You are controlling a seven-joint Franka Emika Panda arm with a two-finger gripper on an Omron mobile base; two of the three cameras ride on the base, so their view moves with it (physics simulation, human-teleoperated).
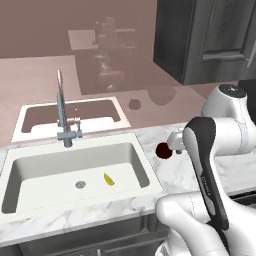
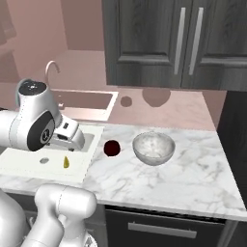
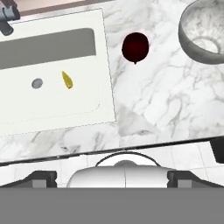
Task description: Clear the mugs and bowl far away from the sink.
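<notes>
The bowl (image 2: 153,148), glossy speckled grey-white, stands upright on the marble counter to the right of the sink (image 2: 29,164); the hand view catches it in its upper right corner (image 3: 205,30). The wide white sink (image 1: 75,170) lies left of my arm. My gripper (image 3: 113,176) hangs high over the counter's front edge by the sink's right rim (image 3: 105,87), its jaws open wide and holding nothing. In the right base view the gripper (image 2: 72,140) is up and left of the bowl, apart from it. The mugs are out of view.
A dark red round fruit (image 2: 112,148) lies on the counter between sink and bowl. A small yellow piece (image 3: 66,79) rests in the basin near the drain (image 3: 37,82). The grey faucet (image 1: 62,115) rises behind the sink. Dark cabinets (image 2: 159,43) hang above.
</notes>
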